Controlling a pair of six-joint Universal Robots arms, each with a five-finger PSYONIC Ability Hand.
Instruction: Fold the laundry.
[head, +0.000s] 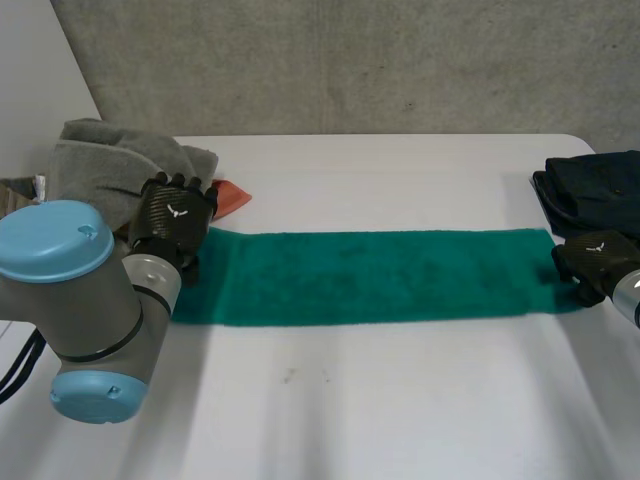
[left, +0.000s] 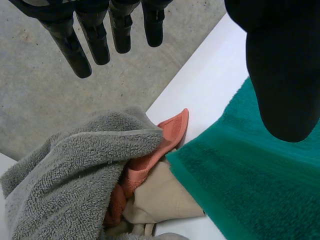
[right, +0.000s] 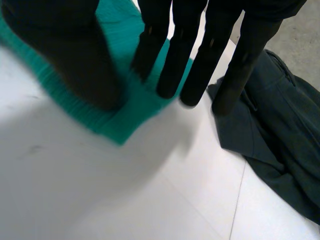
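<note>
Folding stage: early, by my judgement. The green towel (head: 370, 275) lies flat as one long narrow strip on the white table (head: 380, 410). Its thick edge suggests one lengthwise fold is already made, though I cannot confirm the layers.
Towel position: middle of the table, running from the left hand to the right hand. The edges are fairly straight and neither end is brought over.
Left hand (head: 172, 218): at the towel's left end, released. The fingers (left: 70, 47) are straight and spread, the thumb is over the green cloth, and nothing is gripped.
Right hand (head: 595, 262): at the towel's right end, over a corner. The fingers (right: 172, 65) are straight with their tips down at the cloth, and the thumb is apart from them over the green. No pinch is seen, so I read it as released.
Waiting pile, left: a grey towel (head: 110, 160) heaped over an orange cloth (head: 232, 197) and a beige cloth (left: 160, 197), just beside the green towel's left end. All are unfolded.
Folded item, right: a dark garment (head: 595, 185), in a flat bundle just beside the right hand.
Work left: crosswise folds on the green towel, then each waiting item. The greater part of the task is outstanding.
</note>
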